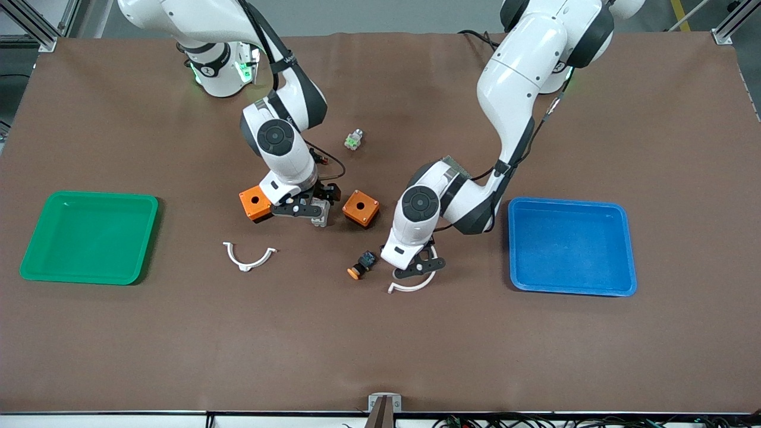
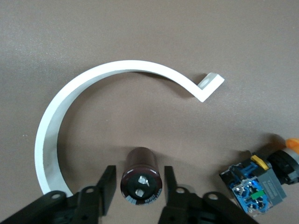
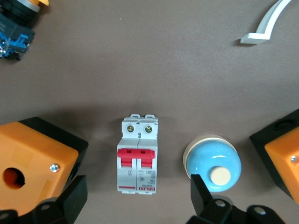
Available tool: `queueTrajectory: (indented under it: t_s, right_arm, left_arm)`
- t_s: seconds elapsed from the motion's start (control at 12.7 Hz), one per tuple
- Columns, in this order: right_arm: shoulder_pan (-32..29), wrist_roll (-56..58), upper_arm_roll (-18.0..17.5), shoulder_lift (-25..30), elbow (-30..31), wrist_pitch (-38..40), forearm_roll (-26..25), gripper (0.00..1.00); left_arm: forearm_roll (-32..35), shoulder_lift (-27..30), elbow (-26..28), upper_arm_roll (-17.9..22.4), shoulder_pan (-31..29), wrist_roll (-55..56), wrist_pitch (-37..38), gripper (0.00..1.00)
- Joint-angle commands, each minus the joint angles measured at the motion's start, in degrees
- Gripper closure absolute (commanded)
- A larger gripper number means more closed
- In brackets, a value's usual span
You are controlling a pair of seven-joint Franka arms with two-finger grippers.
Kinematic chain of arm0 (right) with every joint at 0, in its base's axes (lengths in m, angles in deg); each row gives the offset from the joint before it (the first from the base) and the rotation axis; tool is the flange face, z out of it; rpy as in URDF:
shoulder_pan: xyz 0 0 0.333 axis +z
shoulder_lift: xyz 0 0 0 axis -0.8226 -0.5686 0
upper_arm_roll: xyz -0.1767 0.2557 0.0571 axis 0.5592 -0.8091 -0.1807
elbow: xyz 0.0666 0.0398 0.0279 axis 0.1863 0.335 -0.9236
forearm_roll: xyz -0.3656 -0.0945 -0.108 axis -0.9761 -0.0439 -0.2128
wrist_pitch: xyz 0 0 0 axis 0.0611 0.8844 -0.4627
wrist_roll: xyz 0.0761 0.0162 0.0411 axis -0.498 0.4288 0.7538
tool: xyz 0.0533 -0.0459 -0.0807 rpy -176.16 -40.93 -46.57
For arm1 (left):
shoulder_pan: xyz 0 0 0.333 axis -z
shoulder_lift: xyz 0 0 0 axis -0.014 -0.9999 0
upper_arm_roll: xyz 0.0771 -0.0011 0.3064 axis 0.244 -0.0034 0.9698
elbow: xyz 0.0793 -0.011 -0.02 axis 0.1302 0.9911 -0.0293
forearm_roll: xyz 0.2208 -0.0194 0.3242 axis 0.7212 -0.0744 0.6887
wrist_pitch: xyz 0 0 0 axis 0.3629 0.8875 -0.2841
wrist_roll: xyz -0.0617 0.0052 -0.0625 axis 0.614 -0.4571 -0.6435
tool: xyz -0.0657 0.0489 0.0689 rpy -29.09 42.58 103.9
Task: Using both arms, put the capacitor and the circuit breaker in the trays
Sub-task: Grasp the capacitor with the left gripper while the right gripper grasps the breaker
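- Brown matte surface, wide, with a faint crease or two; grey floor and aluminium frame posts at the corners by the arm bases; cables along the edge nearest the front camera.
- Green tray at the right arm's end, blue tray at the left arm's end, well apart.
- Left claw low over the surface beside the blue tray, fingers spread either side of the capacitor, a small gap on each side, not clamped.
- Capacitor standing upright on the surface within the curve of a white clip; hidden under the claw in the front view.
- Blue button with orange cap just beside that clip, toward the right arm's end.
- Right claw low between two orange boxes, fingers wide apart, holding nothing.
- Breaker flat on the surface between those fingers, red levers up, touching neither.
- Pale blue round knob just beside the breaker, seemingly under one finger.
- Second white clip nearer the front camera than the right claw.
- Small green-and-white part alone, farther from the camera, between the arms.
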Motion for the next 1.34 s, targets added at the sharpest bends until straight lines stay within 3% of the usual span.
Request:
queueTrajectory:
  t_s: [0.0,0.24,0.39,0.55,0.71,0.94,1.1,1.26]
  right_arm:
    - [0.76,-0.44,0.46,-2.01,-0.72,-2.03,1.07,0.14]
    - [0.76,-0.53,0.46,-4.38,-0.63,-5.11,1.07,0.16]
    - [1.11,-0.53,0.46,-4.92,-0.63,-5.90,1.07,0.41]
    - [1.03,-0.53,0.46,-4.92,-0.72,-5.82,1.07,0.59]
    - [0.77,-0.53,0.46,-4.83,-0.81,-5.47,1.07,0.62]
    - [0.76,-0.62,0.46,-4.48,-0.72,-5.12,1.07,0.61]
    - [0.76,-0.62,0.46,-4.13,-0.72,-5.03,1.07,0.70]
    - [0.24,-0.53,0.64,-2.04,-0.81,-1.80,1.07,0.71]
  left_arm:
    - [1.14,0.12,-1.33,1.00,1.07,0.07,0.87,0.97]
    - [2.62,3.45,-1.16,1.53,0.11,0.15,2.10,1.00]
    - [2.81,7.05,0.24,1.71,-2.51,0.16,4.02,1.00]
    - [2.72,10.83,0.51,1.62,-4.03,0.50,7.80,1.00]
    - [2.89,14.43,3.05,2.93,-5.33,0.33,9.22,1.00]
    - [3.24,19.89,9.54,2.94,-11.82,-0.98,9.49,1.00]
    - [3.42,20.61,10.71,2.85,-14.39,-3.79,9.49,1.00]
    - [3.68,20.52,12.37,2.85,-18.42,-5.02,9.49,1.00]
